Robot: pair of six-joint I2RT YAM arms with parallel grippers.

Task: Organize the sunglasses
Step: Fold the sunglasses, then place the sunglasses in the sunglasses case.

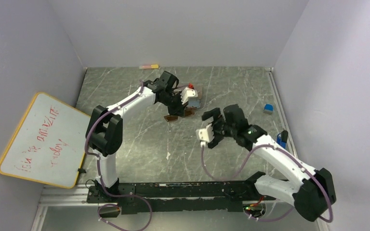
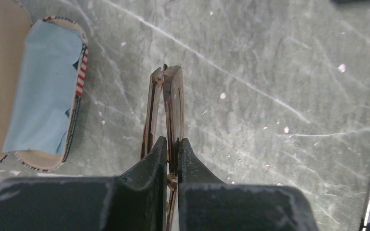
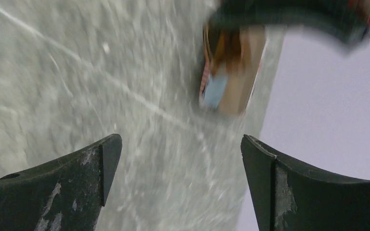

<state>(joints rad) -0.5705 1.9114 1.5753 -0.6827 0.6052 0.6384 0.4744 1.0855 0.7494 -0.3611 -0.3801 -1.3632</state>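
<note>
1. Desk (image 2: pixel 279 62): smooth stone-look surface, grey with white veins, faint sheen.
2. Sunglasses (image 2: pixel 173 101): thin translucent brown frame, glossy.
3. Cloth (image 2: pixel 43 91): light-blue fabric, matt.
4. Right tool (image 3: pixel 180 159): matt black fingers (image 3: pixel 53 192), scuffed grey.

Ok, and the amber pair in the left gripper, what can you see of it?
The amber sunglasses look like thin, translucent brown plastic with brown-tinted lenses, and a small hinge screw shows at the far end. They appear folded and are seen edge-on in the left wrist view, pointing away from the camera. The left gripper is shut on them, one finger on each side. Beneath them is the grey marbled table; whether they touch it is unclear.
</note>
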